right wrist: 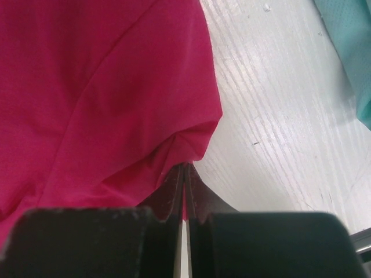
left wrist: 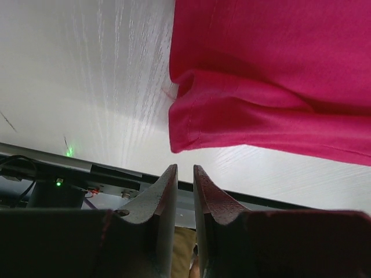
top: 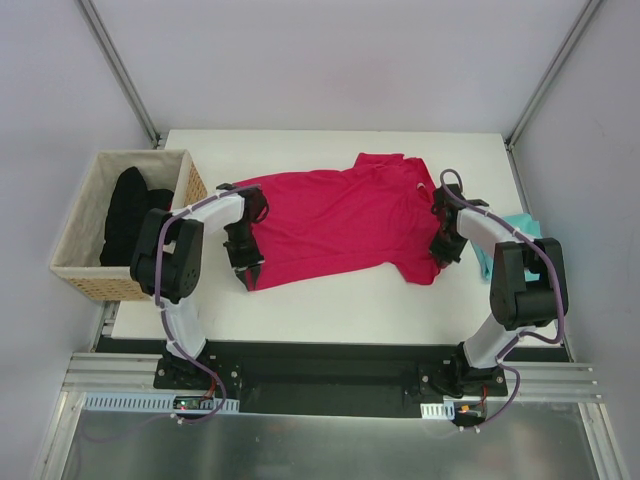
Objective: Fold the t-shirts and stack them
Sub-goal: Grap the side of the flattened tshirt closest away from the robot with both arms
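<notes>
I'm setting up the first fold: the crimson t-shirt (top: 330, 225) lies spread on the table (top: 330, 310), my right gripper (right wrist: 184, 172) clamped on its sleeve edge (right wrist: 203, 136), my left gripper (left wrist: 184, 174) barely parted, empty, just short of the hem corner (left wrist: 181, 136), which it must likely seize next.

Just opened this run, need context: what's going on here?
Two arms are working on a pink shirt spread on the table. The right gripper is shut, pinching the shirt's edge by a sleeve. The left gripper sits just short of the hem corner, jaws slightly apart, holding nothing. A teal shirt lies at the table's right edge. Nothing folded yet.
</notes>
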Motion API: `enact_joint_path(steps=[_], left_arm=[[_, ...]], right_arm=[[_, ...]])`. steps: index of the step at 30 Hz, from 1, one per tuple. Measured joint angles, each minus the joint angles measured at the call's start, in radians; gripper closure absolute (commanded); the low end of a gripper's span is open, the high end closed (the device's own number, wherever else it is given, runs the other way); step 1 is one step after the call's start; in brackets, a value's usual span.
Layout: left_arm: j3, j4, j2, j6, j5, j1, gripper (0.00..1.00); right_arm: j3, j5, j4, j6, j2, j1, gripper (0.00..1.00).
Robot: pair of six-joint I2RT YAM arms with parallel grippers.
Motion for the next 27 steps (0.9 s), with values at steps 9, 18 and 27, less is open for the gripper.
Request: enact_joint_path(steps=[9, 18, 27], left_arm=[[0.01, 0.03, 0.043, 0.014, 0.001, 0.0, 0.83], [0.008, 0.034, 0.045, 0.023, 0.001, 0.011, 0.83], [0.004, 0.027, 0.045, 0.024, -0.003, 0.024, 0.83]], right_arm=[[0.019, 0.001, -0.013, 0.0, 0.0, 0.0, 0.99], [0.027, 0.0, -0.018, 0.001, 0.0, 0.0, 0.99], [0.037, -0.001, -0.019, 0.005, 0.004, 0.0, 0.99]])
